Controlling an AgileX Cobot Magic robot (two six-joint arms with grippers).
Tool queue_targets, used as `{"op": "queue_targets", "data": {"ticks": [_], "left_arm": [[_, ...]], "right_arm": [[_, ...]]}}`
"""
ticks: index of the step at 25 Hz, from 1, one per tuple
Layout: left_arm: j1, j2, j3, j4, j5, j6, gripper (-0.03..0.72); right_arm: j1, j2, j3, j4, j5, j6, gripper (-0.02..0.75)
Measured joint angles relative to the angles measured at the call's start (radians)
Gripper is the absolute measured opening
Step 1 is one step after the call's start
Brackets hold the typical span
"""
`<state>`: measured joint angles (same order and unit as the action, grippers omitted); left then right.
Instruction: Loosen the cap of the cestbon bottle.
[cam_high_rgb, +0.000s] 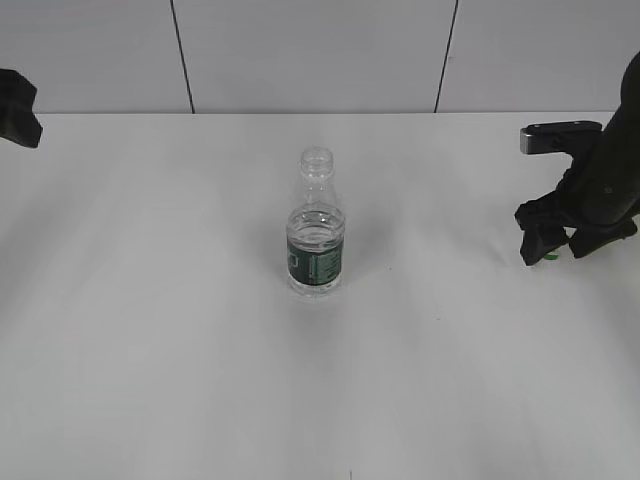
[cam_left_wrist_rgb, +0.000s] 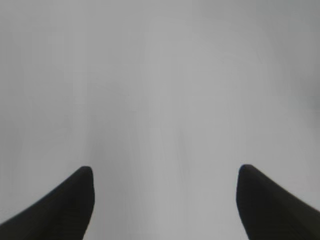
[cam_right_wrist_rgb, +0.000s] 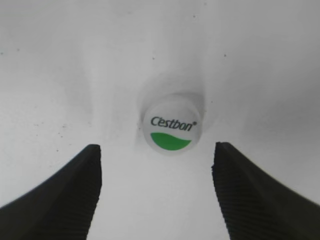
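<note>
The right hand (cam_right_wrist_rgb: 156, 192) hangs just above the desk (cam_high_rgb: 150, 350) with its two dark fingers (cam_right_wrist_rgb: 65, 195) spread wide and nothing between them. The cap (cam_right_wrist_rgb: 171, 127) lies on the desk just ahead of the fingertips, centred on the gap but touching neither finger, its top face up showing dark lettering over a green half-disc. In the exterior view this hand (cam_high_rgb: 548, 243) sits low at the right edge of the desk, pointed downward, with a speck of green (cam_high_rgb: 550, 256) showing at its tips. The dark arm behind it rises up and out of the picture on the right, and a grey block (cam_high_rgb: 560, 137) juts out from it toward the left.

The bottle (cam_high_rgb: 316, 225) stands upright near the middle of the desk, well apart from the right hand and to its left. Its mouth is open with no cap on it, and a dark green label wraps its lower body.

The left hand (cam_left_wrist_rgb: 165, 200) is also spread wide and empty, its two fingers framing only bare, blurred desk. In the exterior view only a dark part of that arm (cam_high_rgb: 18, 108) shows at the far left edge, well away from the bottle.
</note>
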<state>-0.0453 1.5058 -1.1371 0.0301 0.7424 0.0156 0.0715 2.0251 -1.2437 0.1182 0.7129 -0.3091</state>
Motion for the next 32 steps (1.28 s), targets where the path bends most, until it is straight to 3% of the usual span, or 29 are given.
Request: {"op": "queue_targets", "data": {"ticks": [9,24,32], "left_arm": [[-0.013,-0.092,0.000,0.035,0.015,0.012,0.533],[-0.013,-0.567,0.001,0.085,0.194,0.013,0.533],[-0.013,-0.970,0.190,0.071,0.248,0.014,0.533]], "right_arm": [[0.000,0.000,0.000,0.002,0.002,0.000,0.528],[0.000,-0.086,0.000,0.002,0.003,0.000,0.528],[0.000,-0.159,0.000,0.002,0.006,0.000,0.528]]}}
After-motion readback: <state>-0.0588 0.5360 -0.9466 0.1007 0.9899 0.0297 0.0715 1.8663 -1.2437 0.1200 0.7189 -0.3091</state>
